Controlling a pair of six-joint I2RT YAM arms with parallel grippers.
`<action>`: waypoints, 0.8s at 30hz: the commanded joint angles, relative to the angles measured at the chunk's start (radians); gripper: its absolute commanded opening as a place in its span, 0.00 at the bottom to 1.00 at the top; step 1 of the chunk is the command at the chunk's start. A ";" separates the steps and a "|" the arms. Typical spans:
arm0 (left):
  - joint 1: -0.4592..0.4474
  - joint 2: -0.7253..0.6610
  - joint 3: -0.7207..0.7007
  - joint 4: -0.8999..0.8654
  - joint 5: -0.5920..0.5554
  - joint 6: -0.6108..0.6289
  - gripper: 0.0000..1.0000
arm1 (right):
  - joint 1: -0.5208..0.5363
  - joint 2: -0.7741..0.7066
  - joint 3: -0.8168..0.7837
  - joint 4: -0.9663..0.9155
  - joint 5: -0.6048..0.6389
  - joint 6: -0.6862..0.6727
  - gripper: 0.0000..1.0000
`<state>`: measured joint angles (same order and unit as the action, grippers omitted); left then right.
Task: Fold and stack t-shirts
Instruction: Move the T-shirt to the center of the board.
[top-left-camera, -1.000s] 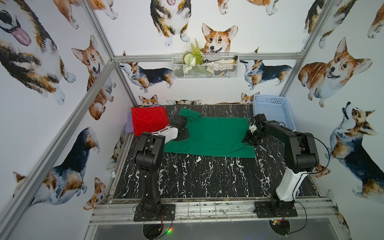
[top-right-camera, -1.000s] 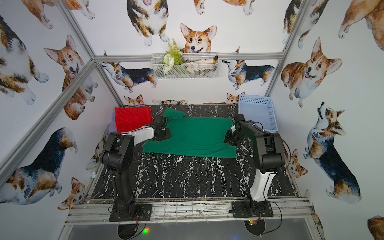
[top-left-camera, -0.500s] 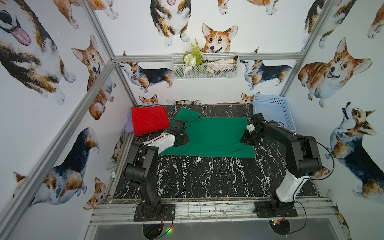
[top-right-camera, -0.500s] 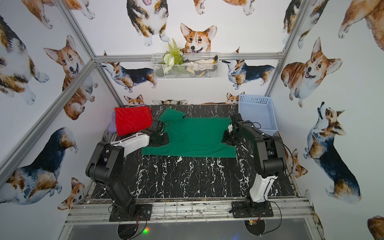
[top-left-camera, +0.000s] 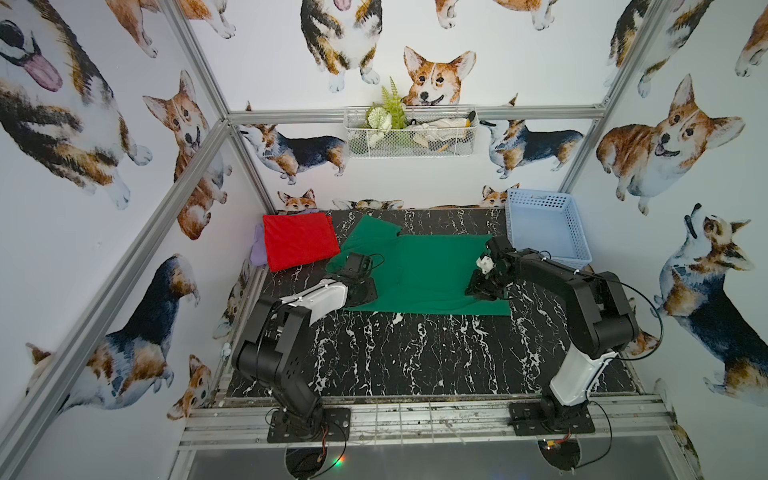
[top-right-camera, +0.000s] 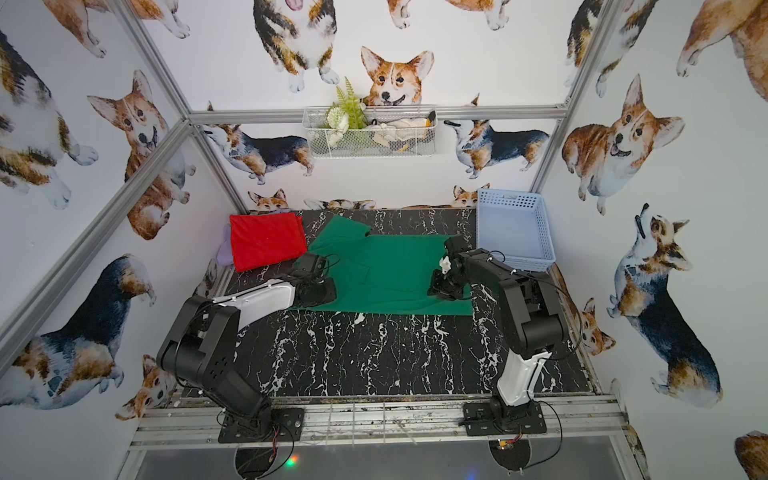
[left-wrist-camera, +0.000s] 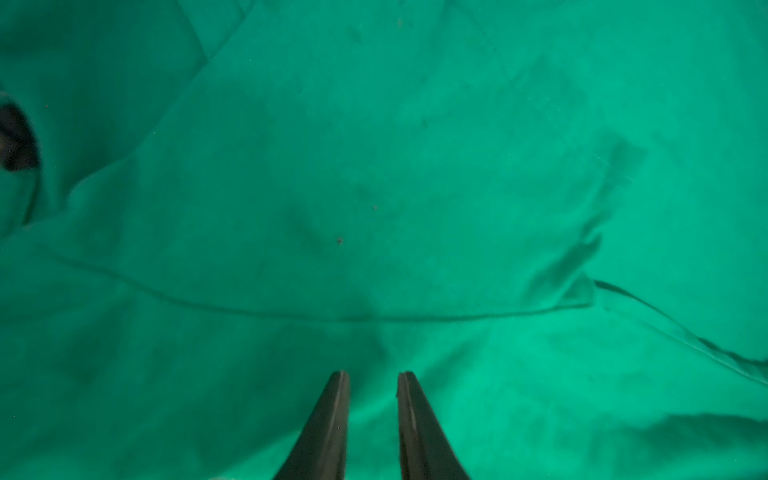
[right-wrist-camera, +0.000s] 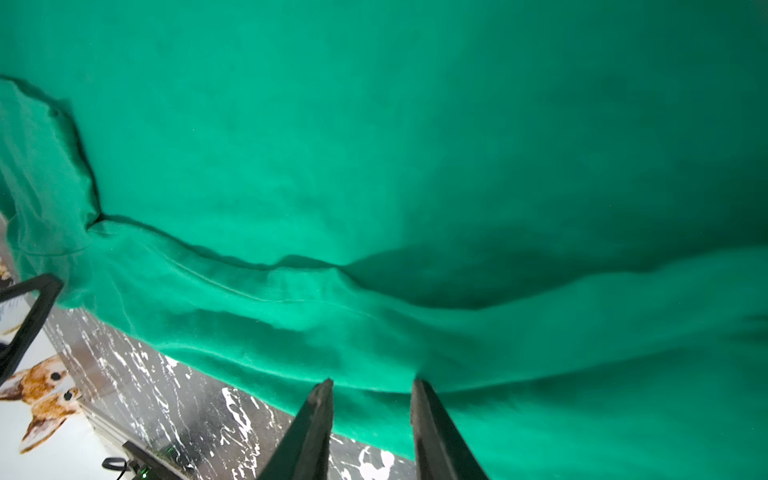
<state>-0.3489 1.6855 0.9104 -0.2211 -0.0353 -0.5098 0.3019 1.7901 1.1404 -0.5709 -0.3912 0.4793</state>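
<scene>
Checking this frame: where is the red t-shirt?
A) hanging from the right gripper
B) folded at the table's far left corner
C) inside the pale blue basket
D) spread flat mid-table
B: the red t-shirt lies folded at the far left corner of the table. The blue basket holds nothing red, and the green t-shirt is the one spread mid-table.

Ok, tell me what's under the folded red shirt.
A pale purple cloth pokes out beneath the red shirt at its wall-side edge; how far it runs underneath is hidden.
</scene>
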 joint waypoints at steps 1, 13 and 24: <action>0.000 0.039 0.003 0.051 0.018 0.009 0.26 | 0.010 0.017 0.002 0.039 -0.027 0.026 0.38; -0.079 -0.068 -0.046 -0.068 -0.066 -0.045 0.26 | 0.014 0.031 -0.118 0.049 0.069 0.051 0.37; -0.110 -0.183 -0.182 -0.128 -0.129 -0.090 0.27 | 0.014 -0.070 -0.215 0.028 0.108 0.046 0.36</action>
<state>-0.4576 1.5143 0.7486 -0.3286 -0.1341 -0.5827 0.3141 1.7245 0.9466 -0.4034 -0.3779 0.5232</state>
